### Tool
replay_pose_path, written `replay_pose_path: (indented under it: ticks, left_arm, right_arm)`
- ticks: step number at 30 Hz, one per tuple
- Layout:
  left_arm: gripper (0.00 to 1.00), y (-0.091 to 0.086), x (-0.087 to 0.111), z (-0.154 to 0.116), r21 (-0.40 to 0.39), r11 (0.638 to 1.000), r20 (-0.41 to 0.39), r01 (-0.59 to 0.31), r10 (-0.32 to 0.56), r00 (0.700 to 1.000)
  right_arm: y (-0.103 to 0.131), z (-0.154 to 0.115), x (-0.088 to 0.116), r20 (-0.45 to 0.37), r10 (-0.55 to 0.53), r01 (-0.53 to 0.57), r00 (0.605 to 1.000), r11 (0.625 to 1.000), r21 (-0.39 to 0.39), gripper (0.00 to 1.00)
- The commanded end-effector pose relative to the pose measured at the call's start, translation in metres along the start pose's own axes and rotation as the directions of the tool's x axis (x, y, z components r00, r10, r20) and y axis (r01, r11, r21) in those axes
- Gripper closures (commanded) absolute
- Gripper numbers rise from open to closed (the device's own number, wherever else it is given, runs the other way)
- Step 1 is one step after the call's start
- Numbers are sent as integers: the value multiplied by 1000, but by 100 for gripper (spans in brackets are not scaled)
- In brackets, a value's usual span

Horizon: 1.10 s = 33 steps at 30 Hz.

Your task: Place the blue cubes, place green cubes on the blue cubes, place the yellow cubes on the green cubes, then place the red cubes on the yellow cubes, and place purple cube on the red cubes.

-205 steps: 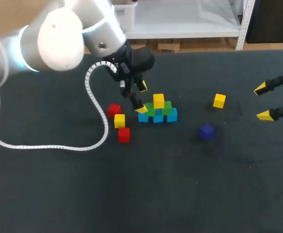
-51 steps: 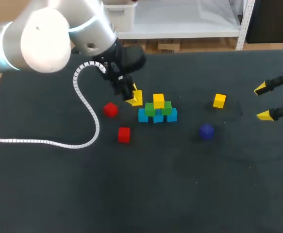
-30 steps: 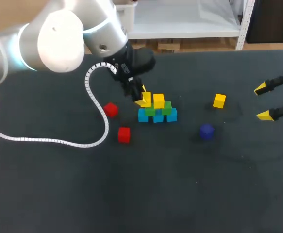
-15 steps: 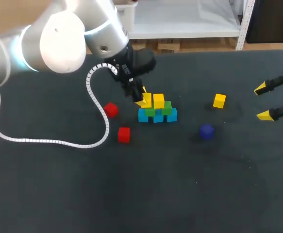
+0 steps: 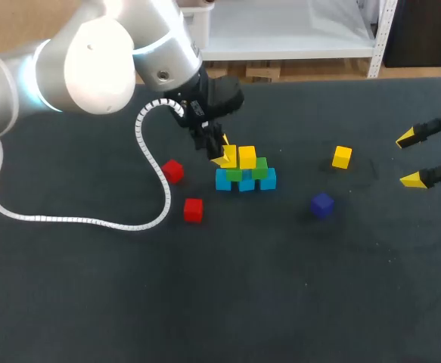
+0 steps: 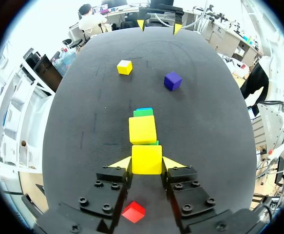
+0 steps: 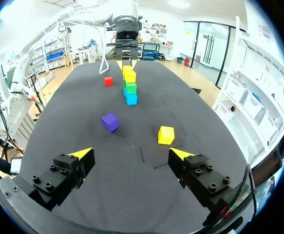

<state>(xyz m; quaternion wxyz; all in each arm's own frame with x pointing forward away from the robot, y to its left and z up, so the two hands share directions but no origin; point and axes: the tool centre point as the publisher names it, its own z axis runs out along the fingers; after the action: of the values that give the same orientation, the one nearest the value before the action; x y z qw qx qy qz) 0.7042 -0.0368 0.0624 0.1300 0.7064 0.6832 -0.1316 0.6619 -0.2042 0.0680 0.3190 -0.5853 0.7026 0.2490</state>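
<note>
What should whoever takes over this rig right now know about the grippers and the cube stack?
Grippers: left gripper is shut on the held yellow cube, at the stack beside the placed yellow cube. The right gripper is open, holding nothing, off to the right.
Done: blue cubes in a row, green cubes on them, one yellow on the greens.
Loose on the table: loose yellow cube, red cubes, purple cube.
Left: release the held yellow, then the loose yellow, the reds, and purple on top.

We can read no text, label, number or sign on the cubes, the arms or the table in any view.
</note>
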Motion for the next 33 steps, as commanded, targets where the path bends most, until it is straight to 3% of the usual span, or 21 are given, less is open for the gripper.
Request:
replay_pose_path:
  ticks: [1,33]
  left_arm:
    - [100,5,-1,1,10,1000,-4,-1,1,1000]
    - [100,8,-1,4,19,1000,1,-1,1,1000]
  right_arm:
    - [0,0,0,1,-1,1,1000,1000,1,0]
    - [0,0,0,1,-1,1,1000,1000,1,0]
